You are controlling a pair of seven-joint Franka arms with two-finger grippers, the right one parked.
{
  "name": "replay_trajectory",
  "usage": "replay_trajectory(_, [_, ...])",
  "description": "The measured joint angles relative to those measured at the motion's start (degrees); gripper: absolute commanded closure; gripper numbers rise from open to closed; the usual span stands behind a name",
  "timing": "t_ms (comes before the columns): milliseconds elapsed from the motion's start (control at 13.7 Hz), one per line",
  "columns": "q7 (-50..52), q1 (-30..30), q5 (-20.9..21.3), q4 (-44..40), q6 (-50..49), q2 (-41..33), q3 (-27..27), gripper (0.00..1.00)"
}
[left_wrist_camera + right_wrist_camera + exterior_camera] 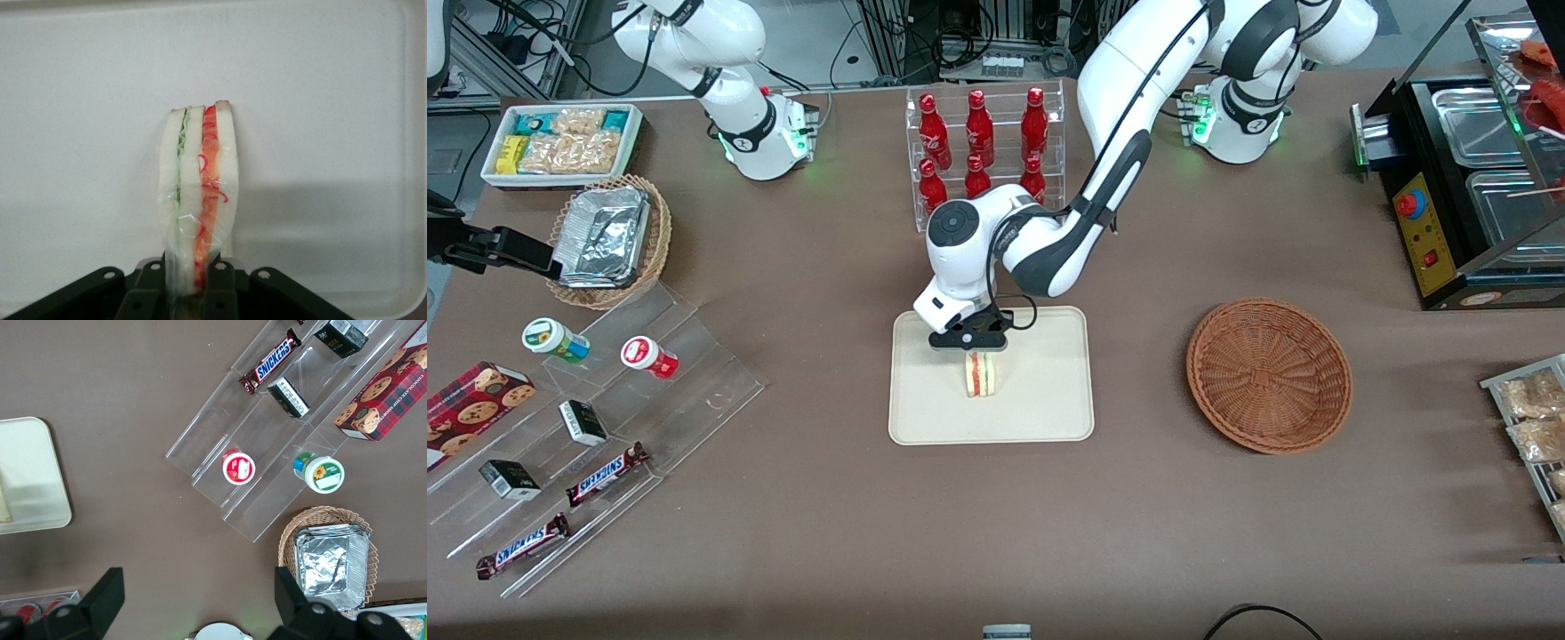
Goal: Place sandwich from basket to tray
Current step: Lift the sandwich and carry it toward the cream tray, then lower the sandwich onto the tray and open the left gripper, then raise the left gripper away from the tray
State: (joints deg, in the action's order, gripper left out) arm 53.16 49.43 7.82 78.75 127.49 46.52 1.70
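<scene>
I pick the tray (1049, 409) as my landmark, the flat cream one in the middle of the brown tabletop (827, 498).

Toward the parked arm's end of the tabletop from the tray, I see a white bin of snack packets (562, 142), a tan wicker basket with foil trays (609, 240) and clear plastic steps (596, 444). On the steps are two small cups (557, 340), little dark boxes (583, 421), two Snickers bars (607, 473) and a cookie box (471, 409).

Farther from the front camera than the tray is a clear rack of red bottles (983, 142).

Now the tray itself. The sandwich (980, 373) stands on its edge on the tray, in the part farther from the front camera. My gripper (971, 348) is right above the tray. In the left wrist view I see the jaws pressed on both bread sides of the sandwich (199, 200), one on each side. The pink-red and green layers face the camera, and the cream tray (80, 133) is under it.

Toward the working arm's end from the tray is the round reddish-brown basket (1269, 375). It sits well apart from the tray. Past it, I see a black machine with metal pans (1467, 187) and a rack with bagged snacks (1529, 418).
</scene>
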Motion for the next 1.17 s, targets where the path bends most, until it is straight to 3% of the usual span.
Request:
replay_trajectory(293, [0.1, -0.5, -0.1, -2.5, -5.4, -3.4, -0.6, 0.01])
replay_trajectory(732, [0.3, -7.8, -2.0, -3.6, -29.1, -22.3, -1.2, 0.01])
replay_trajectory(1171, [-21.0, -21.7, -3.3, -1.7, -45.6, -34.6, -1.6, 0.01])
